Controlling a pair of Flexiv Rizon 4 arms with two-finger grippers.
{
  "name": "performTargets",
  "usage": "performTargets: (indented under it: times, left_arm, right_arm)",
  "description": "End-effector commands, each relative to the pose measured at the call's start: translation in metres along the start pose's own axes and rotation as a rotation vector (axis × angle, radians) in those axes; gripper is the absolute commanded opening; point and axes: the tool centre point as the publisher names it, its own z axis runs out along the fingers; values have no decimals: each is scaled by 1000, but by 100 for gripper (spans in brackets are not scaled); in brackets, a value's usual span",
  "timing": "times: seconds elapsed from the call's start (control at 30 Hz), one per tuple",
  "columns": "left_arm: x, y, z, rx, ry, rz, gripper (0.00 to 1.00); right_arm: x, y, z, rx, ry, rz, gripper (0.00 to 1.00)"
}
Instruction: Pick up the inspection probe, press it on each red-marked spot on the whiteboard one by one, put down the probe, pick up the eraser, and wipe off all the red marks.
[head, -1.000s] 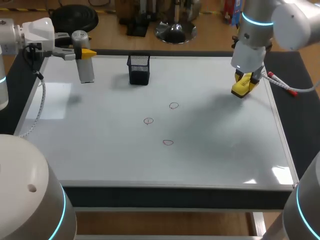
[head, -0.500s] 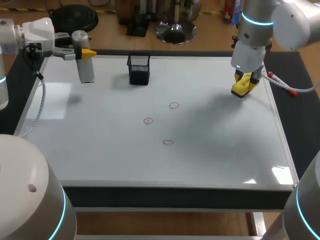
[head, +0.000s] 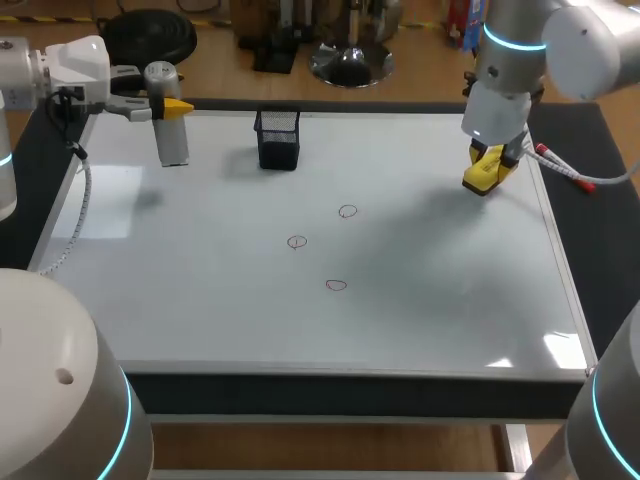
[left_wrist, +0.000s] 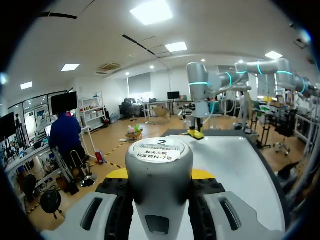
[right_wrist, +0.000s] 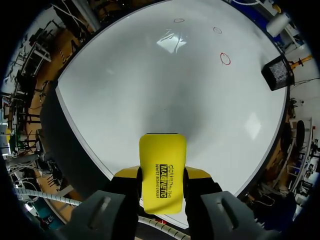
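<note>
My left gripper (head: 158, 106) is shut on the grey, cylinder-shaped inspection probe (head: 170, 128), which stands upright over the whiteboard's (head: 200, 300) far left corner. Between the yellow tips in the left wrist view sits the probe's round labelled top (left_wrist: 159, 165). At the far right of the board my right gripper (head: 487, 163) is shut on the yellow eraser (head: 483, 170), held just above the surface. The eraser (right_wrist: 161, 172) fills the gap between the fingers in the right wrist view. Three small red circles (head: 347, 211), (head: 297, 241), (head: 336, 285) are drawn near the board's middle; the red circles (right_wrist: 225, 58) lie left of the eraser and nearer to me.
A black mesh pen holder (head: 278, 138) stands on the board at the back, right of the probe. A red-capped marker (head: 562, 167) lies on the dark table just off the board's right edge, close to my right gripper.
</note>
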Motion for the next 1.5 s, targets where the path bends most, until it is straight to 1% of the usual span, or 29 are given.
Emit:
performTargets:
  times: [0.03,0.27,0.5,0.77,1.07,1.3,1.5]
  left_arm:
    - [15,-7,0,1,-13,8,0]
    - [43,-13,8,9,-7,17,0]
    - [82,-15,21,26,5,7,0]
    - [119,-17,41,40,50,12,0]
    - [148,-17,66,60,88,14,0]
    - [163,-14,88,61,124,16,0]
    - [170,-10,102,74,135,16,0]
  right_arm:
    - [-1,-1,-1,1,4,-1,0]
    - [-1,-1,-1,1,4,-1,0]
    - [-1,-1,-1,1,4,-1,0]
    - [-1,-1,-1,1,4,-1,0]
    - [-1,-1,-1,1,4,-1,0]
    - [-1,-1,-1,1,4,-1,0]
    - [-1,-1,-1,1,4,-1,0]
